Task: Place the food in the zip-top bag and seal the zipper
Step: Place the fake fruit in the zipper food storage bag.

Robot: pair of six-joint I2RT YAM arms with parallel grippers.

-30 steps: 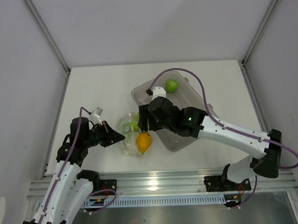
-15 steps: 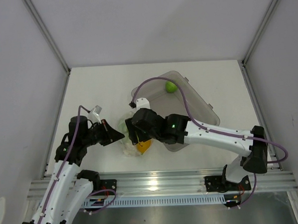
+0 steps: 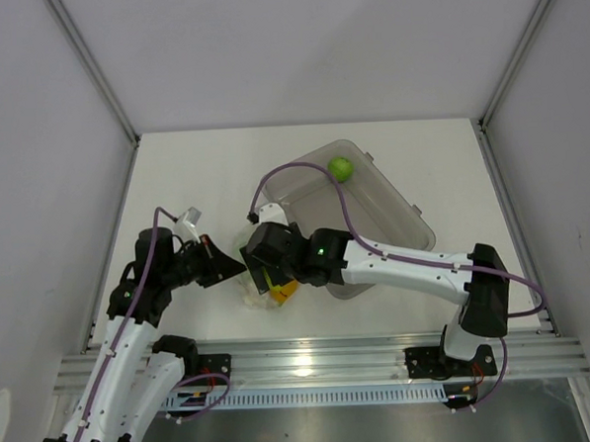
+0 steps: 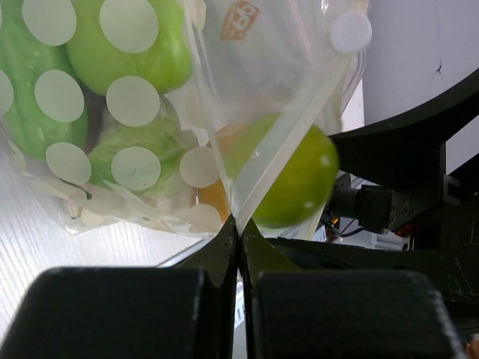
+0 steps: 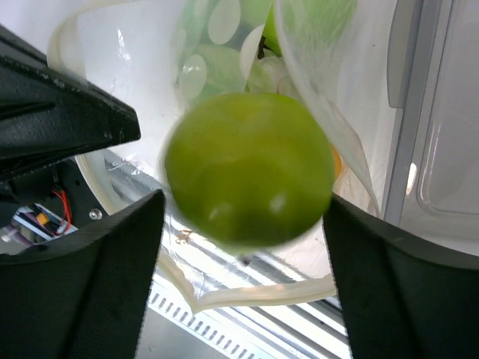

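Zip-top bag (image 4: 277,67) lies on the table (image 3: 194,177) between the arms, with green produce (image 4: 112,45) inside. Left gripper (image 4: 239,228) is clamped on its mouth edge. Right gripper (image 5: 241,200) is spread wide above the mouth, with a blurred green apple (image 5: 251,168) between its fingers, apparently loose.

Apple (image 3: 341,166) in bin (image 3: 402,218), bag (image 4: 254,60) leftward

Grey translucent bin (image 3: 394,216) (set askew) on white table (image 3: 193,167).
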